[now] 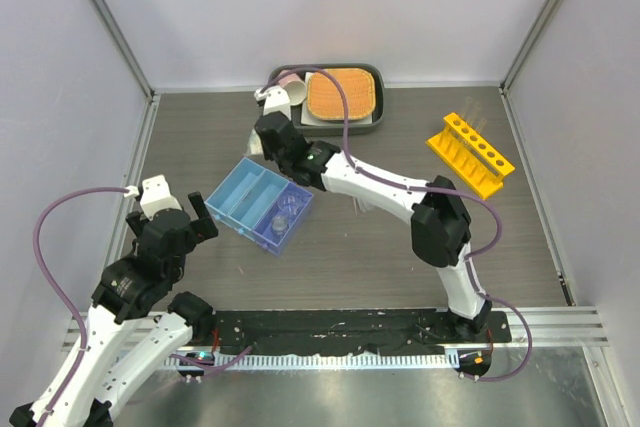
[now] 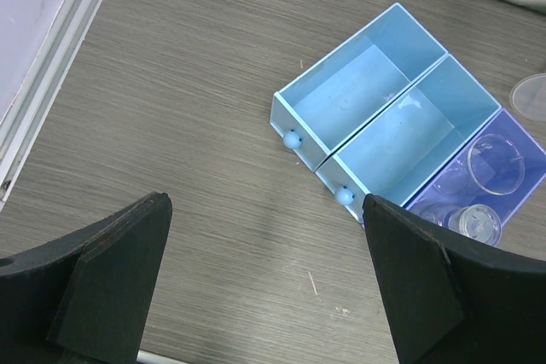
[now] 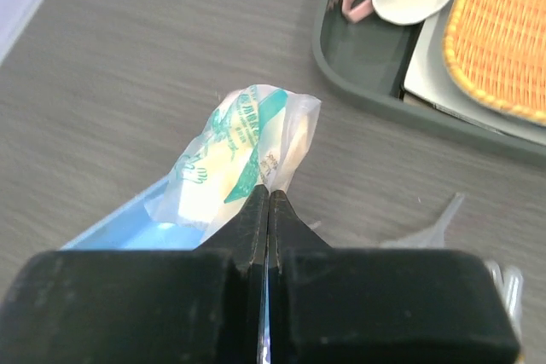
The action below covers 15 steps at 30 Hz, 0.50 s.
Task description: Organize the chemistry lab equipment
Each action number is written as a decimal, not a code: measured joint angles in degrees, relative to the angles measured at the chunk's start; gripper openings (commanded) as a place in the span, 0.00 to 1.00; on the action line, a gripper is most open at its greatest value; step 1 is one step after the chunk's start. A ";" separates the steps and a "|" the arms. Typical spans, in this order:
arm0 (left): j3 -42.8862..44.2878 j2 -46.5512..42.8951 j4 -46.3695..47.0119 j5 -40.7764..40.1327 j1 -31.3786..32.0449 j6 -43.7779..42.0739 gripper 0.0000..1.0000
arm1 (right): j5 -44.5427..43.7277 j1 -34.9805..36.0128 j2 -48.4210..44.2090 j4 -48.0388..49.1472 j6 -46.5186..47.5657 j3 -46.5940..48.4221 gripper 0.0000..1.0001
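Blue tray (image 2: 286, 117) holds beakers (image 2: 495, 164) at one end — left claw (image 2: 264, 240) apart, right claw (image 3: 269, 204) pinching packet (image 3: 235, 151).

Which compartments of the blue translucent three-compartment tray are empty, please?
Two empty, one filled: the blue translucent three-compartment tray shows bare floors in its two long pale sections; the darker section holds small clear beakers.

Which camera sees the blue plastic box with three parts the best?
Left wrist view: the blue translucent three-compartment tray looks big there, with small clear beakers in one compartment. The top external view shows it whole but small. The right wrist view catches only a blue corner.
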State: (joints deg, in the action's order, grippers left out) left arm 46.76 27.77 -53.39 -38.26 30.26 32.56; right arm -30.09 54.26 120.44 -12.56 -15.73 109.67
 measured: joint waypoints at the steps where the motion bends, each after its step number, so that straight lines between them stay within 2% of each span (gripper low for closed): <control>1: 0.00 0.00 0.00 0.02 0.00 -0.02 1.00 | -0.48 0.79 -1.20 0.24 0.26 -1.99 0.01; 7: 0.00 -0.22 0.39 0.63 0.00 -0.04 1.00 | -0.11 4.48 -6.97 -0.04 0.02 -11.61 0.01; 15: 0.00 -0.74 0.83 1.14 0.00 -0.22 1.00 | 3.43 8.13 -7.58 -4.48 -0.87 -12.57 0.01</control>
State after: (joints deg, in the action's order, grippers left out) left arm 46.76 27.03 -52.56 -37.12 30.26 32.34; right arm -26.65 62.39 112.86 -17.04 -16.60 97.10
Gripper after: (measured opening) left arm 0.996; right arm 0.027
